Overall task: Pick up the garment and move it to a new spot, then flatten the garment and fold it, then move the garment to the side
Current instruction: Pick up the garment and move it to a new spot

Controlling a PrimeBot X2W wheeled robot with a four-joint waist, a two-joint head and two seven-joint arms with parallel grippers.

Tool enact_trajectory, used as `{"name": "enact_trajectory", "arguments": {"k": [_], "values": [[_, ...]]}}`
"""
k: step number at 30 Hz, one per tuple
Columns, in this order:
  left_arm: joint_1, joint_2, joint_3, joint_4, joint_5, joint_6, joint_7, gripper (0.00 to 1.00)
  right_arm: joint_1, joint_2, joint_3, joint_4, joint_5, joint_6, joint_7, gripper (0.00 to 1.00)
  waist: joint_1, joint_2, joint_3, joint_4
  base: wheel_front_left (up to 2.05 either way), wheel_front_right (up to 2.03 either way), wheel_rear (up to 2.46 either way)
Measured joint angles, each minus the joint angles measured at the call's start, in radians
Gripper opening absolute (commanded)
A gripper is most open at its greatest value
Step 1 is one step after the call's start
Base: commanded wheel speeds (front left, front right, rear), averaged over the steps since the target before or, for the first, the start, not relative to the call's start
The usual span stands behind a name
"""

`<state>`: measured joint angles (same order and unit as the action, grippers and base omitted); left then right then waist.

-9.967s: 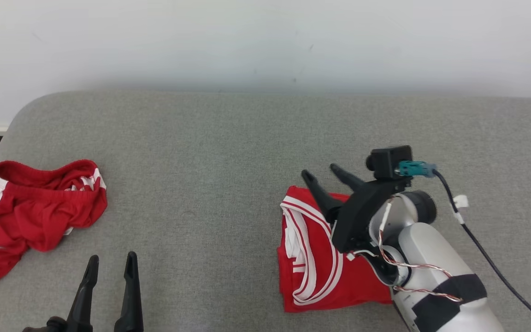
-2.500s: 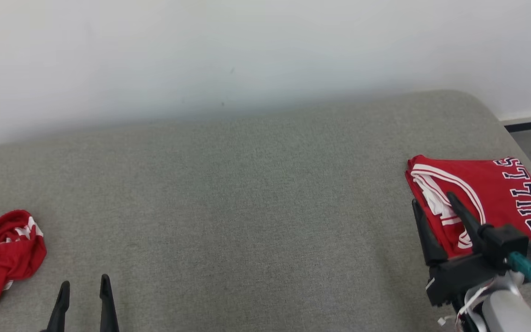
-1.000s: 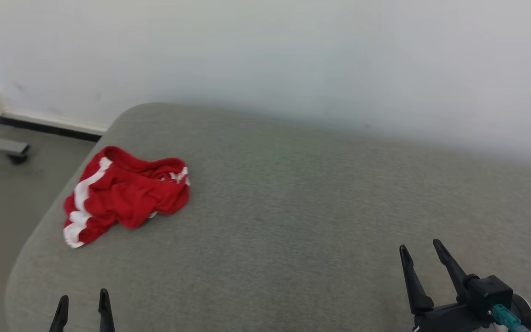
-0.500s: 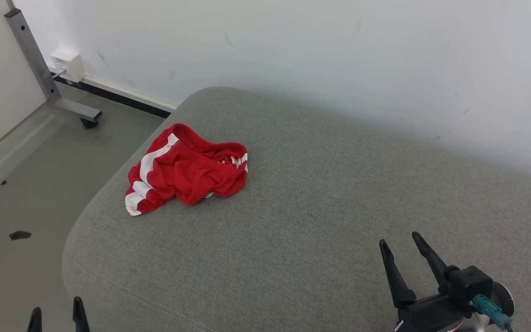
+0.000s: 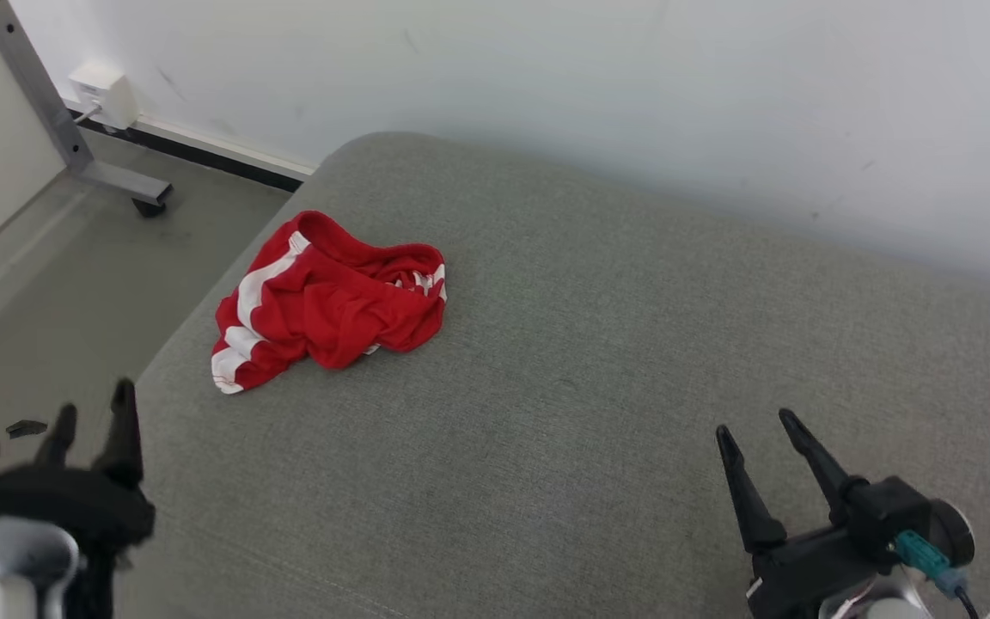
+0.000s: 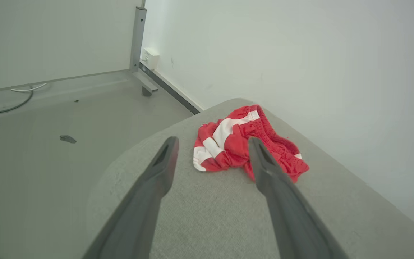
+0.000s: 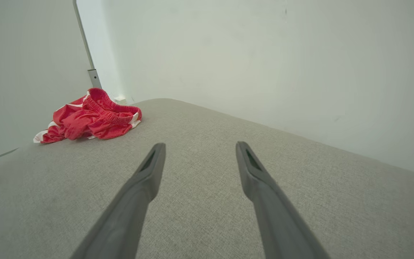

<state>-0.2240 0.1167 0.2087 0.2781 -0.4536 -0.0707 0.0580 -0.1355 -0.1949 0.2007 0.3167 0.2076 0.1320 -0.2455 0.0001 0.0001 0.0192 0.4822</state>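
Head view: a crumpled red garment (image 5: pixel 327 301) with white side stripes lies in the upper left part of the frame. It rests on a grey cushion (image 5: pixel 598 361), close to the cushion's rounded left corner, bunched in a loose heap with its waistband turned toward the white wall (image 5: pixel 546 69) at the top.

The left gripper (image 5: pixel 95 400) sits at the lower left, a little blurred, over the cushion's left edge and the floor (image 5: pixel 48 284). Its two dark fingers are spread, nothing is between them, and it is well apart from the garment. The right gripper (image 5: pixel 754 424) sits at the lower right above bare cushion. Its fingers are also spread and empty, and it is far from the garment.

At the upper left a grey metal leg (image 5: pixel 117 182) on a small wheel stands on the floor. A white box (image 5: pixel 104 90) is fixed low on the wall beside it. A small dark scrap (image 5: pixel 27 426) lies on the floor at the left edge.

In the left wrist view the garment shows in the middle of the frame, beyond the tips of the parted fingers. The right-hand finger overlaps its near edge in the picture.

In the right wrist view the garment lies at the upper left, well away from the open fingers, which point across plain grey fabric.
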Motion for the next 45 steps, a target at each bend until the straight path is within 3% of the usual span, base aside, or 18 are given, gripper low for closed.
{"name": "enact_trajectory", "arguments": {"k": [8, 16, 24, 33, 34, 35, 36, 40, 45], "values": [[-0.300, 0.135, 0.076, 0.121, -0.125, 0.033, 0.255, 1.00, -0.099, -0.027, 0.088, -0.057, -0.007, 0.000, 0.027, 1.00, 0.0001, 0.0000, 0.079, -0.080, 0.00, 0.00, 0.00], [-0.396, 0.209, 0.158, 0.149, -0.225, 0.154, 0.494, 1.00, -0.166, -0.032, 0.151, -0.082, -0.007, 0.000, 0.022, 1.00, 0.0002, 0.0001, 0.204, -0.212, 0.00, 0.00, 0.00], [-0.405, 0.239, 0.197, 0.153, -0.246, 0.267, 0.617, 1.00, -0.212, -0.019, 0.177, -0.100, -0.007, 0.000, 0.007, 1.00, 0.0002, 0.0002, 0.322, -0.338, 0.00, 0.00, 0.00], [-0.404, 0.243, 0.217, 0.194, -0.264, 0.330, 0.648, 1.00, -0.239, -0.032, 0.162, -0.117, -0.010, 0.000, -0.001, 1.00, 0.0001, 0.0002, 0.432, -0.448, 0.00, 0.00, 0.00], [-0.403, 0.246, 0.212, 0.199, -0.263, 0.324, 0.651, 0.84, -0.239, -0.033, 0.162, -0.116, -0.010, 0.000, -0.002, 1.00, 0.0001, 0.0002, 0.438, -0.457, 0.00, 0.00, 0.00], [-0.402, 0.252, 0.210, 0.202, -0.261, 0.319, 0.651, 0.17, -0.239, -0.032, 0.161, -0.114, -0.011, 0.000, -0.002, 1.00, 0.0000, 0.0001, 0.442, -0.465, 0.00, 0.00, 0.00], [-0.402, 0.258, 0.208, 0.209, -0.261, 0.311, 0.649, 0.00, -0.239, -0.031, 0.160, -0.110, -0.011, 0.000, -0.002, 1.00, -0.0001, 0.0000, 0.444, -0.472, 0.00, 0.00, 0.00], [-0.400, 0.266, 0.199, 0.220, -0.259, 0.259, 0.605, 0.00, -0.233, -0.027, 0.155, -0.094, -0.011, 0.000, -0.003, 1.00, -0.0001, 0.0000, 0.431, -0.484, 0.00, 0.00, 0.00], [-0.415, 0.275, 0.187, 0.181, -0.269, 0.152, 0.531, 0.00, -0.211, -0.019, 0.156, -0.069, -0.007, 0.000, -0.006, 1.00, 0.0000, 0.0001, 0.385, -0.482, 0.00, 0.00, 0.00]]}}
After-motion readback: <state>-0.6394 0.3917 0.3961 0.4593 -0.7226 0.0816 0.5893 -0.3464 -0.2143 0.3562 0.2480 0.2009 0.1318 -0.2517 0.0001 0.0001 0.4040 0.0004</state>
